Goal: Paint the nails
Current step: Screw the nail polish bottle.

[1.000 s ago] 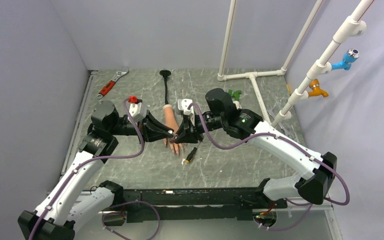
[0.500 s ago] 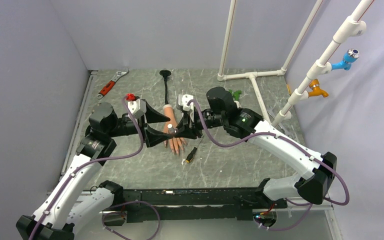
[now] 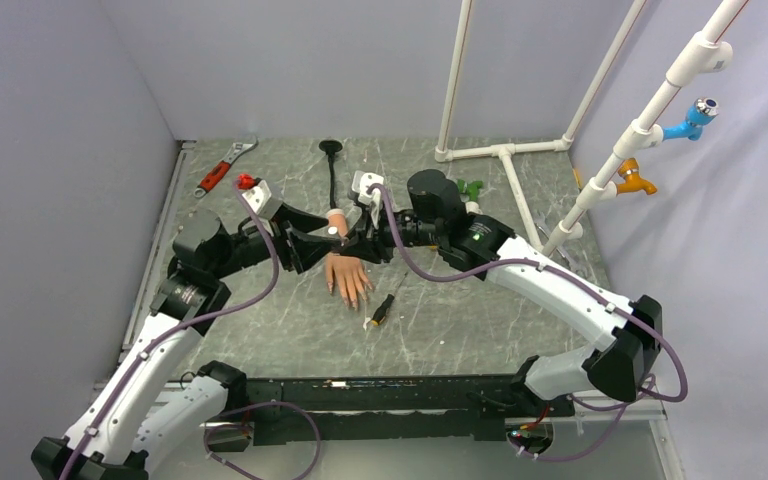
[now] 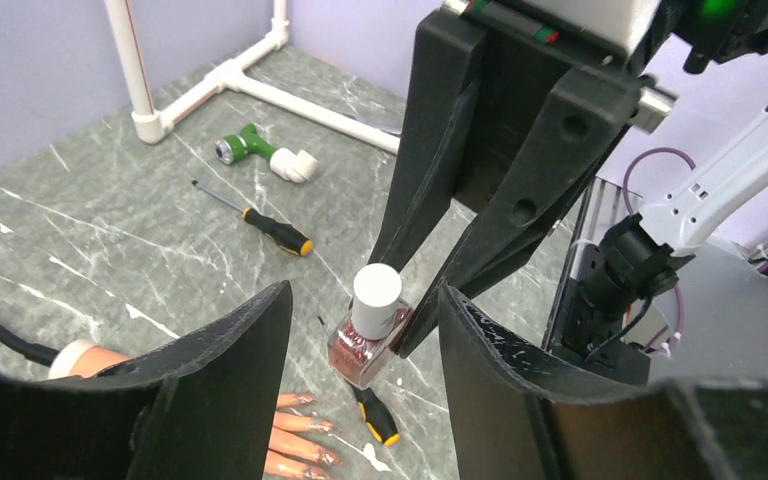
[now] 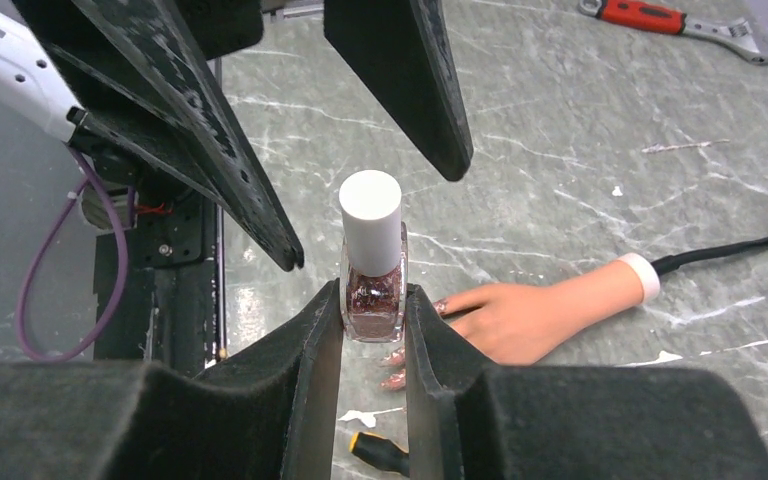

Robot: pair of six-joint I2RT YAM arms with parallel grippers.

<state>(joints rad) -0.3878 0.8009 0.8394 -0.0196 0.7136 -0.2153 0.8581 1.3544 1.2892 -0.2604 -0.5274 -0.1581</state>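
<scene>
L gripper (image 4: 364, 300), pinched a sec ago, now spread, jaws flanking cap (image 5: 370, 205). R gripper (image 5: 373, 297) clamps bottle (image 4: 360, 352). Uncapping likely next; nails (image 4: 325, 426) below wait.

In the left wrist view the left gripper (image 4: 363, 292) covers most of the rubber hand (image 4: 295, 440), so only its wrist end and a few fingertips show. In the right wrist view the right gripper (image 5: 372, 295) hides the two clamped sides of the bottle (image 5: 371, 270), much of the rubber hand's fingers and all but the handle end of a screwdriver (image 5: 380, 452). From above, the nails (image 3: 350, 297) are too small to tell whether any of them carries polish.
</scene>
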